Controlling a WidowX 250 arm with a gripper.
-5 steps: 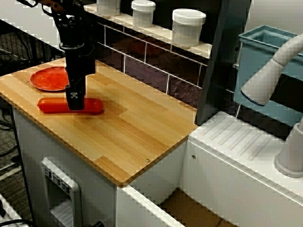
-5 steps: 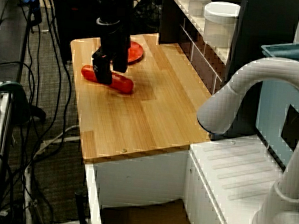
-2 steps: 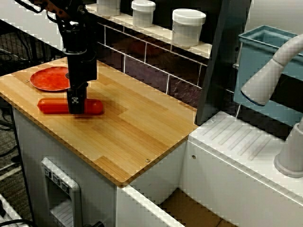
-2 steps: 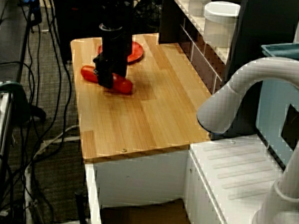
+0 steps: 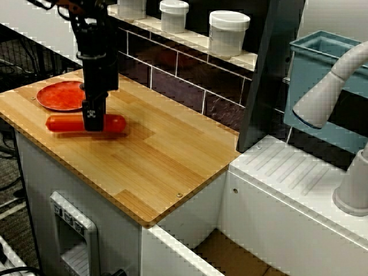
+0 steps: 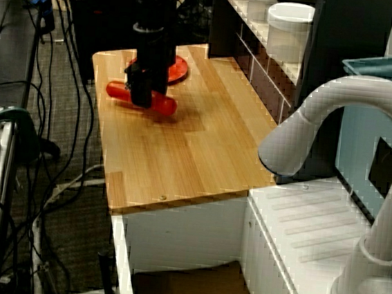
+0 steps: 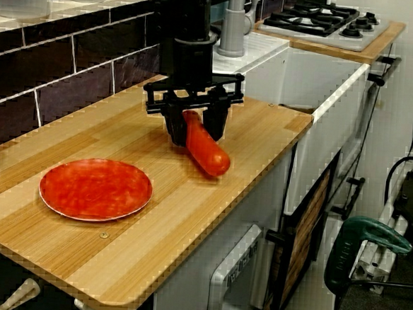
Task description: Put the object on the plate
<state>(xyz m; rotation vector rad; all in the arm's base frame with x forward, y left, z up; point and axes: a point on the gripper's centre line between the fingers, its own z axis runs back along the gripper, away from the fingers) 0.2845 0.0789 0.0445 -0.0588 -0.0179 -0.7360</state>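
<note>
The object, a red-orange sausage (image 5: 61, 123), hangs level just above the wooden counter, with a shadow under it. It also shows in the side view (image 6: 163, 104) and the low view (image 7: 208, 152). My gripper (image 5: 94, 122) points straight down and is shut on the sausage near its middle, its fingers on either side in the low view (image 7: 195, 133). The red round plate (image 5: 59, 95) lies flat on the counter just behind and left of the sausage, and nothing lies on it (image 7: 94, 188). The arm hides part of the plate in the side view (image 6: 180, 68).
White lidded jars (image 5: 229, 32) stand on the tiled ledge behind the counter. A dark upright panel (image 5: 269, 75) bounds the counter on the right, with a white sink drainer, a grey faucet (image 5: 328, 86) and a blue bin (image 5: 325, 54) beyond. The counter's front edge (image 5: 86, 172) is near the sausage.
The gripper has risen a little with the sausage in it. The sausage has come off the counter and shifted slightly toward the plate.
</note>
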